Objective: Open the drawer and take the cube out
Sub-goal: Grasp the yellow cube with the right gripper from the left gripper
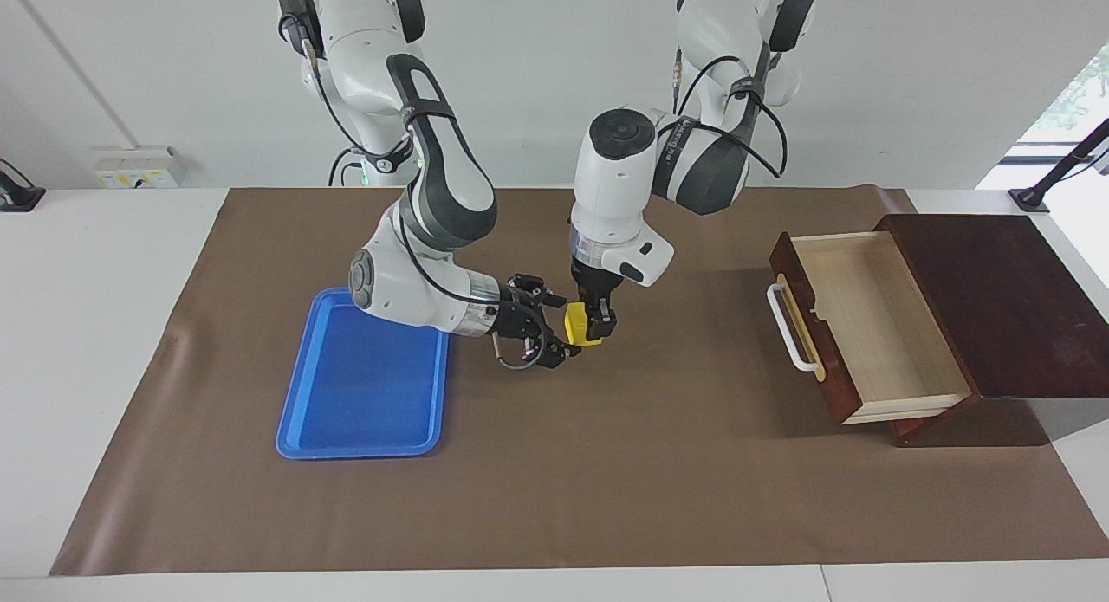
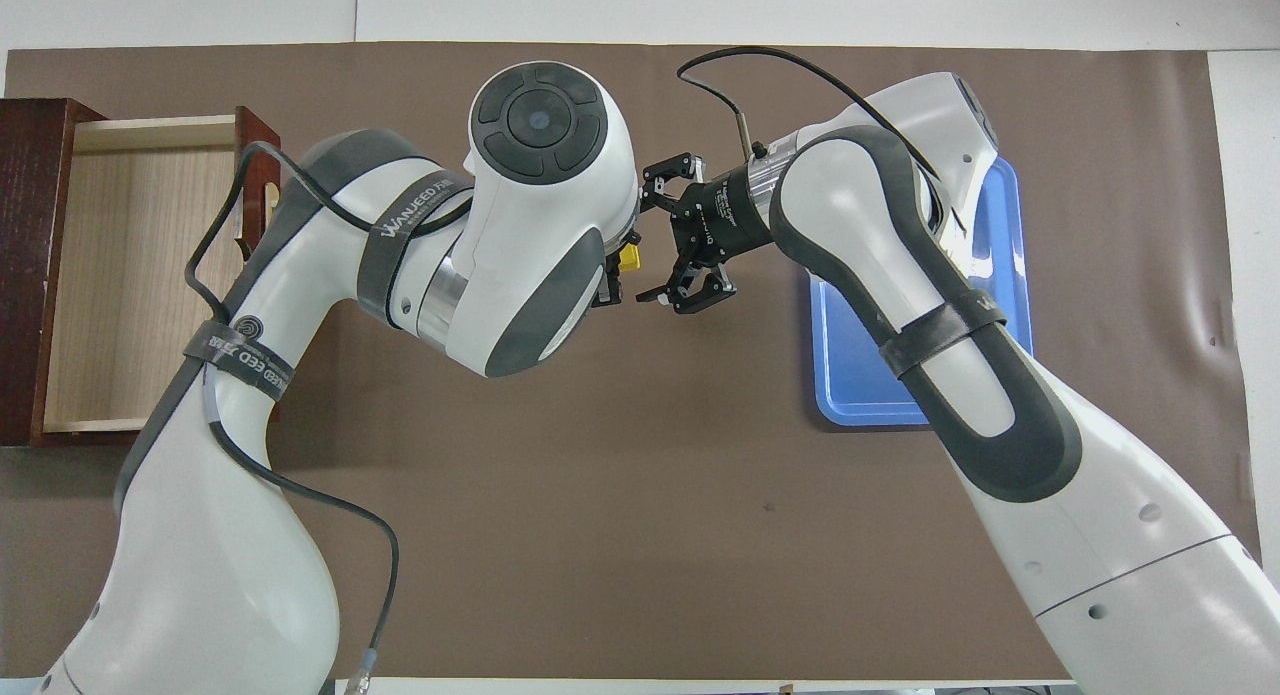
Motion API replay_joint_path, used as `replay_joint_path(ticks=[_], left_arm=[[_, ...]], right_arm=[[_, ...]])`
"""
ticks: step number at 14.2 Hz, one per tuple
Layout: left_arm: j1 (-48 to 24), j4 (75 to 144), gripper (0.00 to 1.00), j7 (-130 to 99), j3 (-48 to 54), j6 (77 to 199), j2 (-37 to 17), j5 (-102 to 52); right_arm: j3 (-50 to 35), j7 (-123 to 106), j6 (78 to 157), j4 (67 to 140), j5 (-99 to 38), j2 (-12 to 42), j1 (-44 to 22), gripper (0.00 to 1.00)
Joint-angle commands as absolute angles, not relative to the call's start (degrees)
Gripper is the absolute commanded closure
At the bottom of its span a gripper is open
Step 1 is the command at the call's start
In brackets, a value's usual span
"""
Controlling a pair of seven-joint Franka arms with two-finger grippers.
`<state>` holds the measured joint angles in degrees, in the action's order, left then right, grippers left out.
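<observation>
The small yellow cube (image 1: pixel 574 324) hangs over the brown mat between the tray and the drawer, with my left gripper (image 1: pixel 588 328) pointing down and shut on it. My right gripper (image 1: pixel 564 328) slants down beside it, coming from the tray's side, open, with its fingertips (image 1: pixel 572 352) either side of the cube. In the overhead view only a corner of the cube (image 2: pixel 629 259) shows past the left arm's wrist, and the right gripper (image 2: pixel 649 234) spreads wide. The drawer (image 1: pixel 875 333) stands pulled out at the left arm's end of the table, its pale inside bare.
A flat blue tray (image 1: pixel 364 385) lies on the mat under the right arm's forearm. The dark wooden cabinet (image 1: pixel 1005 299) holds the drawer, whose white handle (image 1: pixel 788 329) juts toward the table's middle. A brown mat (image 1: pixel 606 481) covers the table.
</observation>
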<state>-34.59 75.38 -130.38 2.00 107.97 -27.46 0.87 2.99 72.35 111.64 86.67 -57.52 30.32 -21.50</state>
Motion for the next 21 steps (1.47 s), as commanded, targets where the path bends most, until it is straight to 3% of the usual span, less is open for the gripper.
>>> replay_joint_path(ticks=[1,3,4,5,6,7,21], left_arm=[[-35.51,75.76,1.00,-131.40,1.32,108.72,-27.42,1.85],[-35.51,75.76,1.00,-131.40,1.41,108.72,-27.42,1.85],[-35.51,75.76,1.00,-131.40,1.32,108.72,-27.42,1.85],[-35.51,75.85,1.00,-131.40,1.41,108.72,-27.42,1.85],[-35.51,76.11,1.00,-131.40,1.32,108.72,-27.42,1.93],[-35.51,76.20,1.00,-131.40,1.32,108.72,-27.42,1.93],[-35.51,76.38,1.00,-131.31,1.32,108.54,-27.42,1.93]], right_arm=[[2.90,73.56,113.55,88.68,-59.24,28.92,-21.88,0.12],[2.90,73.65,113.55,88.68,-59.24,28.92,-21.80,0.28],[2.90,73.57,113.55,88.68,-59.24,28.92,-21.80,0.40],[2.90,73.56,113.55,88.68,-59.24,28.92,-21.80,0.56],[2.90,73.56,113.55,88.68,-59.24,28.92,-21.80,0.81],[2.90,73.22,113.47,88.68,-59.24,28.92,-21.80,1.00],[2.64,73.48,113.64,88.59,-60.56,28.92,-21.80,1.00]])
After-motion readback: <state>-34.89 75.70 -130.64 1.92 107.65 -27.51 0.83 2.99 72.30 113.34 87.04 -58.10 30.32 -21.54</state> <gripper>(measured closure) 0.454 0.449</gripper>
